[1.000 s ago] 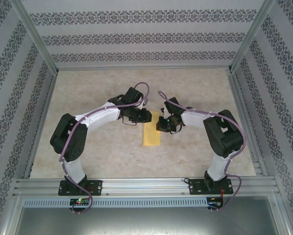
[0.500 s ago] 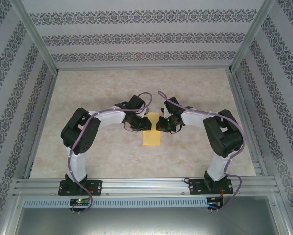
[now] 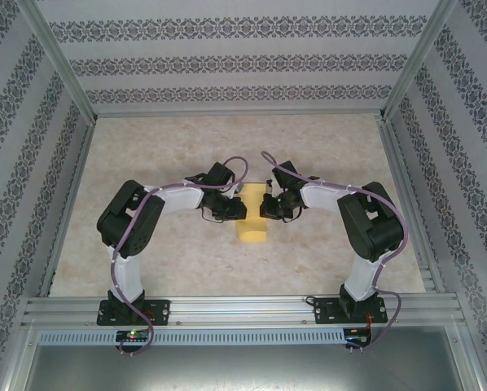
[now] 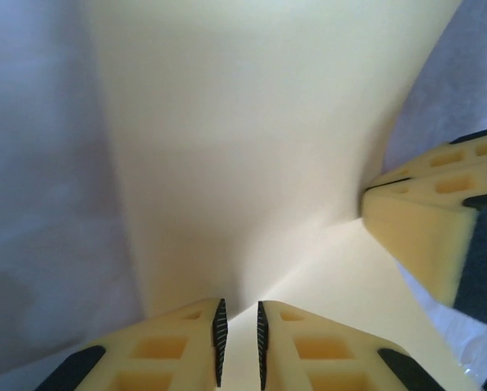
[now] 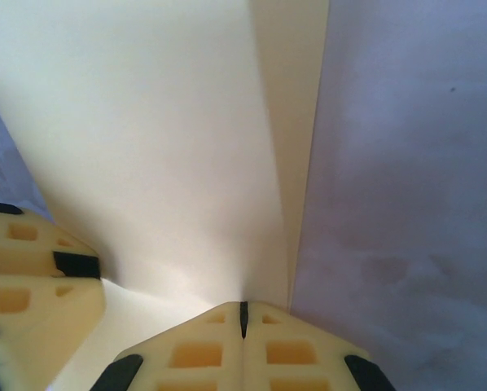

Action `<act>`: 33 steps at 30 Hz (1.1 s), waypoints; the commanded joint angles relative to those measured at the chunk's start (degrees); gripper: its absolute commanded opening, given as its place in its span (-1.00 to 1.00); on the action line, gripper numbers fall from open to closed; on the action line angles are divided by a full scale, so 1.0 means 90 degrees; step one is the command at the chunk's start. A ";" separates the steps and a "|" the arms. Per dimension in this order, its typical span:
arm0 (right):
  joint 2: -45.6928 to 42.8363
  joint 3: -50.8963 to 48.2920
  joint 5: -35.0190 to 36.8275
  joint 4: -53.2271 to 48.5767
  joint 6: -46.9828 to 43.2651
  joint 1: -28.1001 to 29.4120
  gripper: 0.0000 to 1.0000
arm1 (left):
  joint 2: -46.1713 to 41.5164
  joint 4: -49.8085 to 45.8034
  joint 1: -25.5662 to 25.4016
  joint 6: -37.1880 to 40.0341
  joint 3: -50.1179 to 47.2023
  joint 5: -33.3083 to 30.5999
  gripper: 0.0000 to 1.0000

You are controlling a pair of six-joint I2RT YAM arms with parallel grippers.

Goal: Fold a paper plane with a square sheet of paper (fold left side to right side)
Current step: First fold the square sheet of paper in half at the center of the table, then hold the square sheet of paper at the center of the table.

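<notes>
One square sheet of paper (image 3: 252, 221), folded into a narrow strip, long axis running near-to-far mid-table, sits between two grippers. The right gripper (image 5: 243, 306) is pressed together on its right edge. The left gripper (image 4: 239, 308) is nearly together around the left edge; I can't tell if it's clamped.

No text or labels can be read.
</notes>
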 commanded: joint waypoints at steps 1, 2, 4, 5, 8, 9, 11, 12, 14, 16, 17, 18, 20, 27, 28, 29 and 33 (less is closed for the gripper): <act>0.0270 -0.0080 0.0462 -0.0632 -0.0126 0.0043 -1.00 | -0.0366 -0.0473 0.0348 0.0275 -0.0231 -0.0479 -0.54; 0.0261 -0.0062 0.0456 -0.0633 -0.0125 0.0052 -1.00 | -0.0465 -0.0509 0.0392 0.0296 -0.0238 -0.0482 -0.54; 0.0251 -0.0059 0.0455 -0.0624 -0.0125 0.0053 -1.00 | -0.0641 -0.0521 0.0415 0.0335 -0.0232 -0.0450 -0.54; 0.0241 -0.0060 0.0448 -0.0618 -0.0125 0.0054 -1.00 | -0.0714 -0.0471 0.0413 0.0336 -0.0224 -0.0379 -0.55; 0.0232 -0.0056 0.0457 -0.0624 -0.0130 0.0053 -1.00 | -0.0798 -0.0198 0.0384 0.0201 -0.0152 -0.0029 -0.55; 0.0228 -0.0066 0.0457 -0.0616 -0.0125 0.0053 -1.00 | -0.0798 -0.0051 0.0359 0.0135 -0.0117 0.0085 -0.55; 0.0231 -0.0068 0.0457 -0.0614 -0.0125 0.0053 -1.00 | -0.0718 0.0211 0.0276 0.0003 -0.0032 0.0301 -0.55; 0.0226 -0.0067 0.0456 -0.0614 -0.0130 0.0054 -1.00 | -0.0620 0.0333 0.0218 -0.0064 0.0034 0.0416 -0.55; 0.0233 -0.0059 0.0451 -0.0621 -0.0125 0.0063 -1.00 | -0.0395 0.0504 0.0095 -0.0177 0.0194 0.0592 -0.55; 0.0228 -0.0051 0.0451 -0.0633 -0.0125 0.0063 -1.00 | -0.0135 0.0567 -0.0025 -0.0221 0.0344 0.0648 -0.55; 0.0231 -0.0046 0.0455 -0.0643 -0.0125 0.0063 -1.00 | -0.0017 0.0582 -0.0082 -0.0232 0.0420 0.0640 -0.55; 0.0231 -0.0049 0.0446 -0.0643 -0.0125 0.0063 -1.00 | 0.0096 0.0565 -0.0127 -0.0221 0.0485 0.0616 -0.55; 0.0239 -0.0048 0.0446 -0.0653 -0.0134 0.0063 -1.00 | 0.0279 0.0593 -0.0170 -0.0250 0.0556 0.0557 -0.55; 0.0231 -0.0030 0.0432 -0.0653 -0.0135 0.0073 -1.00 | 0.0506 0.0279 -0.0200 -0.0078 0.0597 0.0266 -0.55; 0.0223 -0.0036 0.0422 -0.0628 -0.0130 0.0073 -1.00 | 0.0501 0.0252 -0.0200 -0.0065 0.0568 0.0241 -0.55; 0.0204 -0.0043 0.0401 -0.0588 -0.0115 0.0072 -1.00 | 0.0501 0.0221 -0.0200 -0.0055 0.0529 0.0200 -0.55; -0.0053 -0.0145 0.0197 -0.0146 -0.0022 0.0052 -1.00 | 0.0513 0.0214 -0.0206 -0.0079 0.0333 0.0098 -0.55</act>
